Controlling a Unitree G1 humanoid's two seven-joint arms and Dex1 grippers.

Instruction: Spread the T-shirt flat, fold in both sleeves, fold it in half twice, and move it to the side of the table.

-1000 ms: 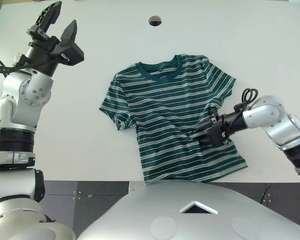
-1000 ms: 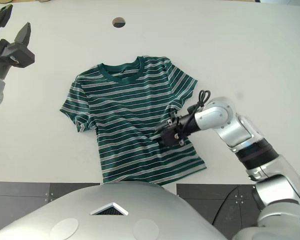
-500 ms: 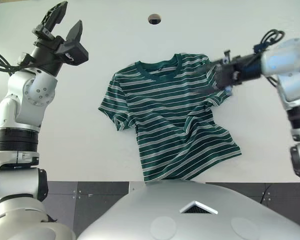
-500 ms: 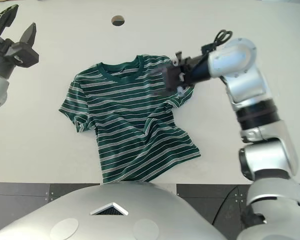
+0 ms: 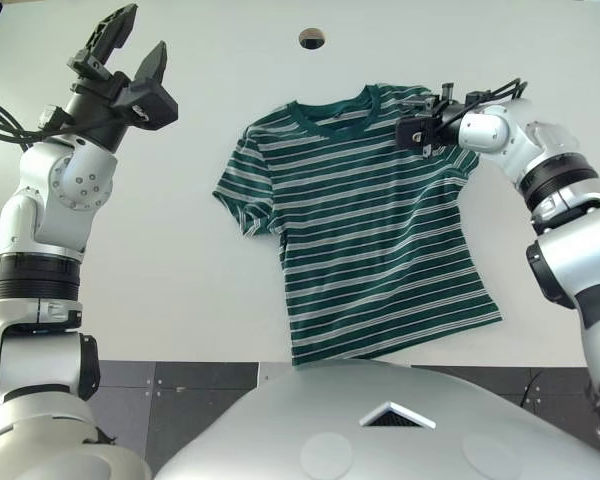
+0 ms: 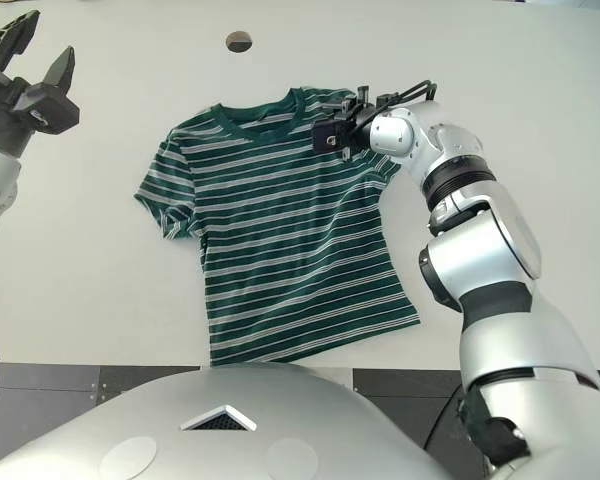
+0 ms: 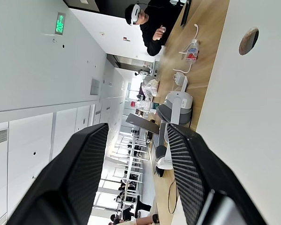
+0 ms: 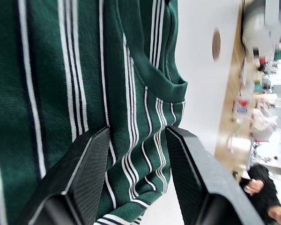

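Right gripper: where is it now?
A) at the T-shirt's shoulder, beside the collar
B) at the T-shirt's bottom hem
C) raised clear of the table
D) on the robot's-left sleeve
A: the right gripper sits low over the T-shirt at the shoulder next to the collar.

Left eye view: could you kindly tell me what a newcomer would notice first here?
The green striped T-shirt lies almost flat in the middle of the white table. The right pincer sits open at its shoulder beside the collar; the left pincer hangs high, open, over the table's left side.
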